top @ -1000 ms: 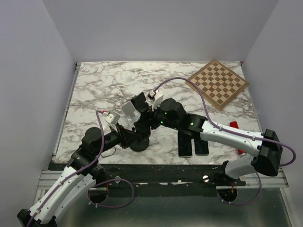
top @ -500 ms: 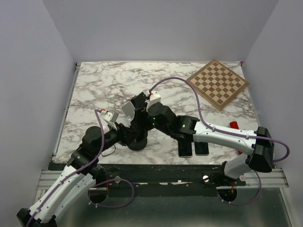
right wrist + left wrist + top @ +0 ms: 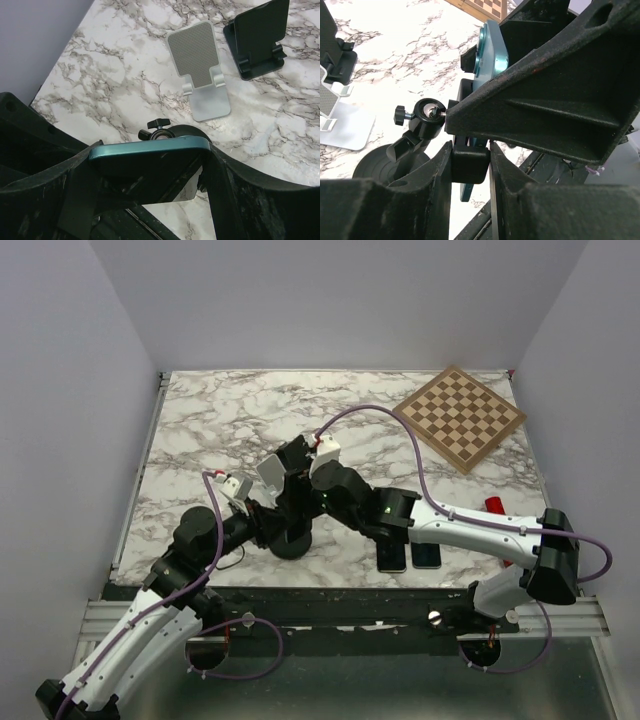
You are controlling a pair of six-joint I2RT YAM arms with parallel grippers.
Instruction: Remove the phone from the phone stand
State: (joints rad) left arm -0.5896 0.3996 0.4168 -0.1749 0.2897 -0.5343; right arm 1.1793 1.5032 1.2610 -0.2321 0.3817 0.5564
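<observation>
- Top view: both arms meet over the phone stand (image 3: 290, 542), near the front middle of the marble counter (image 3: 200, 430). The left gripper (image 3: 268, 525) comes in from the left and the right gripper (image 3: 300, 502) from the right, at about the same height. My guess is that 1 steadies the stand while the other takes the phone, which the arms hide here.
- Top view, off to the side: a white stand (image 3: 272, 473) and a black stand (image 3: 293, 453) sit just behind. 2 spare phones (image 3: 392, 552) lie flat to the right, and a chessboard (image 3: 460, 418) fills the far right corner.
- Left wrist view: the left gripper is clenched on the black clamp at the top of the phone stand, beside its ball joint and knob. That hold should stop the round base from tipping or sliding. The teal phone (image 3: 492, 55) stands edge-on above, seated in the cradle.
- Right wrist view: the right gripper (image 3: 150, 172) spans the phone's width, 1 finger at each long edge and apparently touching, so I judge it to be grasping the phone. Gripping the sides leaves the cradle free for an upward lift.
- The phone is not yet out of the stand, and a skewed pull could drag the stand along.
</observation>
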